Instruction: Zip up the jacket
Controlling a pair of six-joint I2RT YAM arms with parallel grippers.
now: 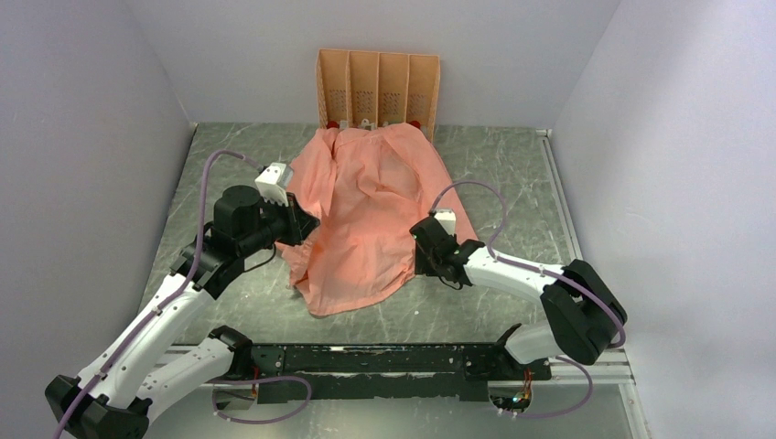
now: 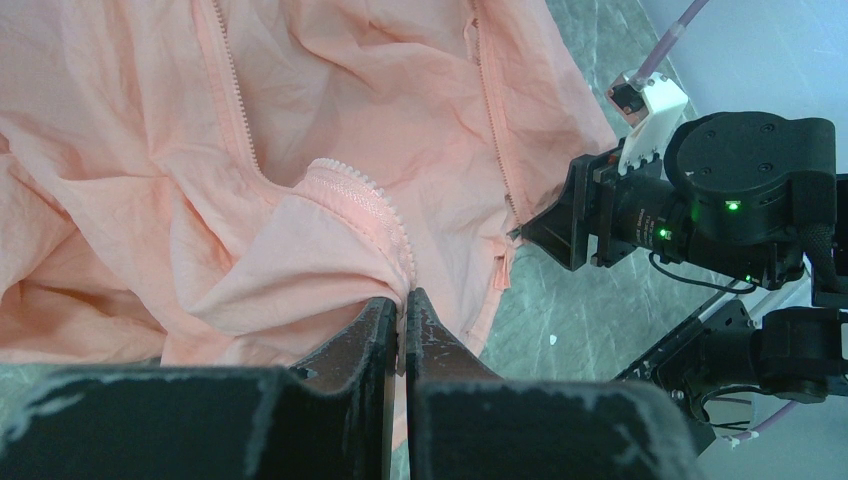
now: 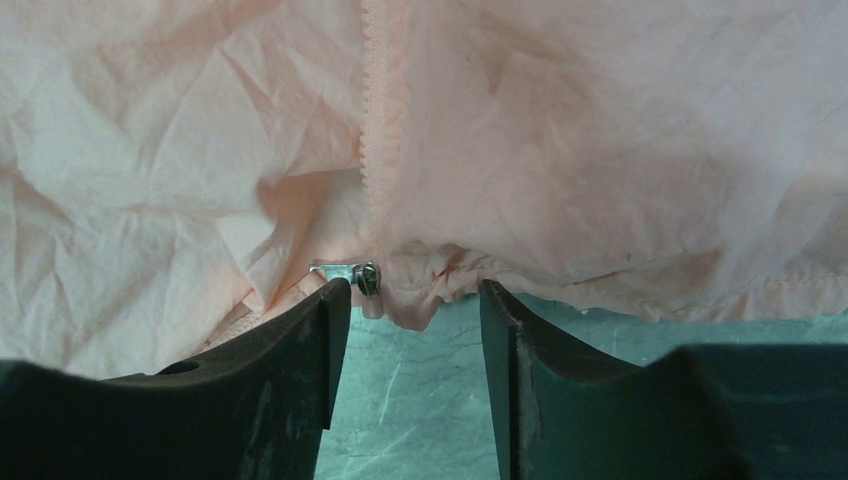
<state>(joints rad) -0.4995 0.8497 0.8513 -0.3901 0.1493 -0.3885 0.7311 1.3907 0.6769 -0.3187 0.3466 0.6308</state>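
The salmon-pink jacket (image 1: 371, 206) lies spread and crumpled on the table, collar toward the rack. My left gripper (image 1: 300, 222) is at its left edge, shut on a fold of the jacket's zipper edge (image 2: 385, 225), pinching the fabric between its jaws. My right gripper (image 1: 423, 247) is at the jacket's lower right hem, open. Its fingertips (image 3: 335, 300) straddle the hem where the zipper track (image 3: 375, 130) ends. The small metal zipper slider (image 3: 358, 275) sits just above the left fingertip, touching or nearly touching it.
The orange perforated four-slot rack (image 1: 377, 89) stands against the back wall behind the jacket. Grey walls close in left, right and back. The dark marbled table (image 1: 512, 183) shows around the jacket. The right arm (image 2: 700, 200) fills the left wrist view's right side.
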